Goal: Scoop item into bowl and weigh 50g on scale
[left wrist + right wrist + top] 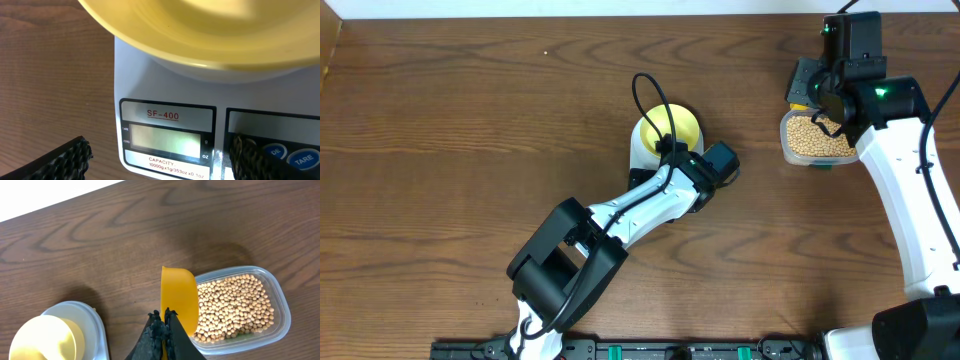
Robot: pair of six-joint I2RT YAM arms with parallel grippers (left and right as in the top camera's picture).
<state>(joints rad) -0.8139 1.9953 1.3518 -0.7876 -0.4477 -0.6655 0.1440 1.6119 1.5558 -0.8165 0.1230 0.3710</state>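
Observation:
The pale yellow bowl (670, 125) sits on the white scale (167, 100), and its rim fills the top of the left wrist view. My left gripper (159, 156) is open at the scale's front edge. One finger is over the table and the other over the blue buttons (275, 150), with the blank display (167, 140) between them. My right gripper (164, 317) is shut on the handle of a yellow scoop (179, 297). The scoop is turned on edge at the left end of the clear tub (280, 305) of beans (235, 305). I cannot see inside it.
The left arm (620, 215) lies across the middle of the table and covers most of the scale from above. The tub (813, 140) stands at the far right under the right arm (910, 190). The table's back edge runs along the top.

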